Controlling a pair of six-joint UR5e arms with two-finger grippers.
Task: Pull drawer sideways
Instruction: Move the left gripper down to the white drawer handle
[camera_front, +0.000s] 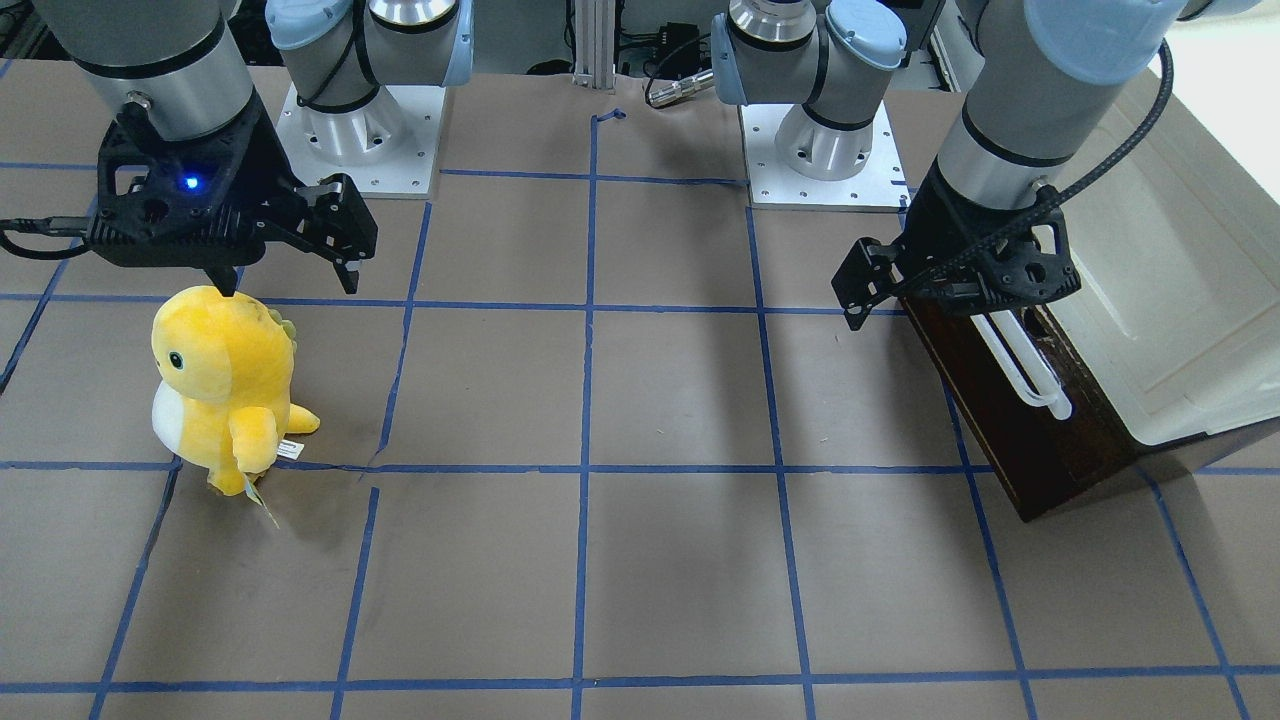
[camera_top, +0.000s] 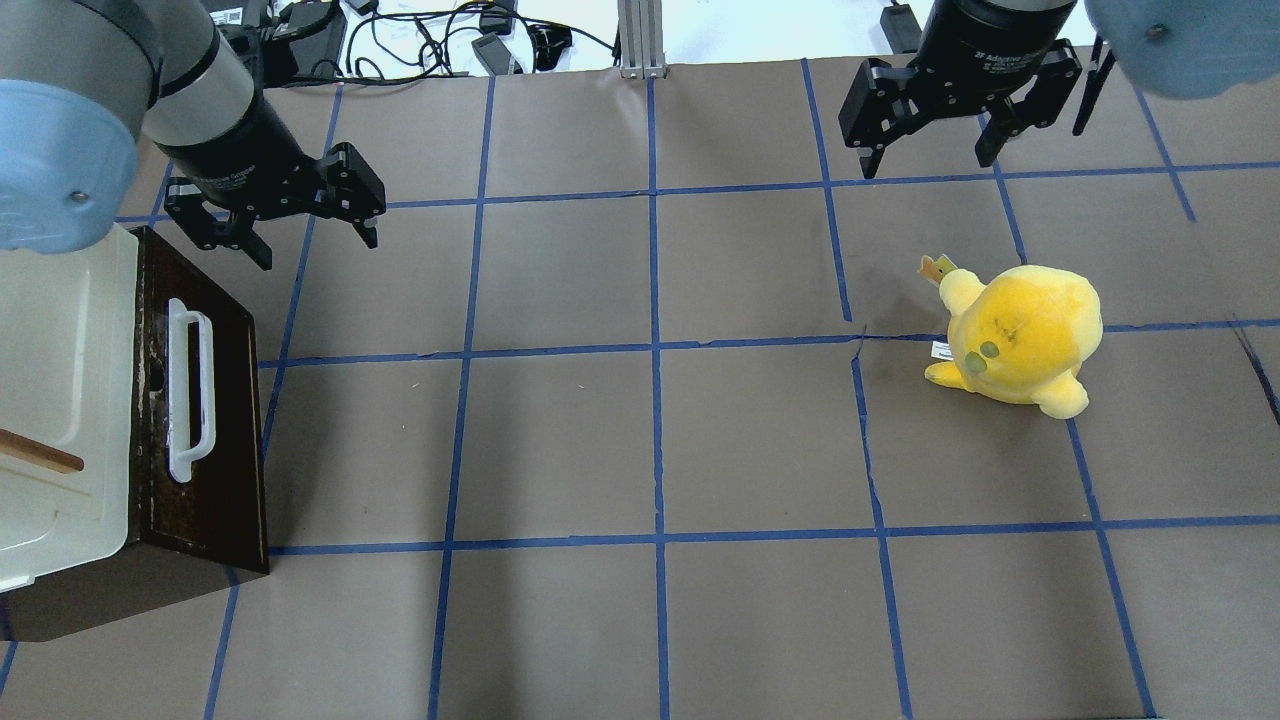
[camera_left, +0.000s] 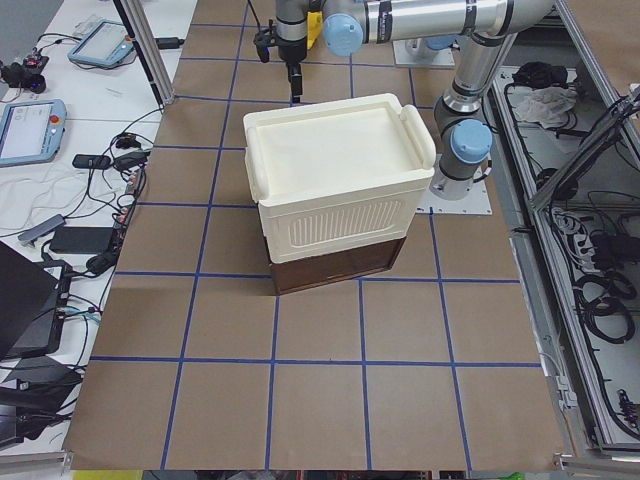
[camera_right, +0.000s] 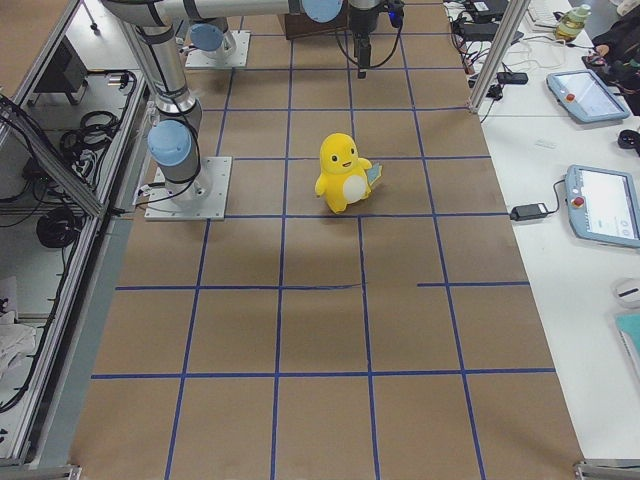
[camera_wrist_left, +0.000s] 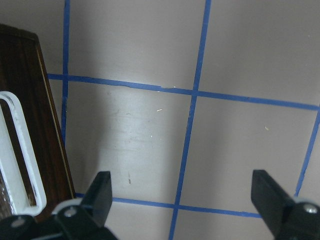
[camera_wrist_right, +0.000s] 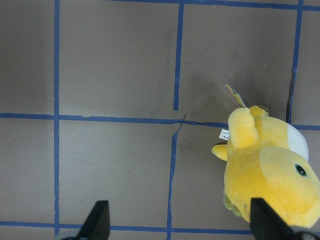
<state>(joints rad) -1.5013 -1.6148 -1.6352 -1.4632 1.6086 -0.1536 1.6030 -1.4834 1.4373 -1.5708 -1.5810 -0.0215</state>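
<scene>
The rectangular wooden drawer with the dark brown front (camera_top: 225, 400) is sitting at the robot's left end of the brown paper-covered table (camera_top: 650, 450), with the big cream-white plastic box (camera_top: 60, 330) apparently resting on top. The left pincer (camera_top: 318, 252) is hanging wide open and empty, just off the end of the long white bar handle (camera_top: 190, 390). Closing there, it is likely missing the bar or clipping the drawer's corner. A sideways tug is also risking dragging or tipping the box. The right pincer (camera_top: 928, 165) is gaping empty, apart from the yellow plush dinosaur toy (camera_top: 1020, 335).
</scene>
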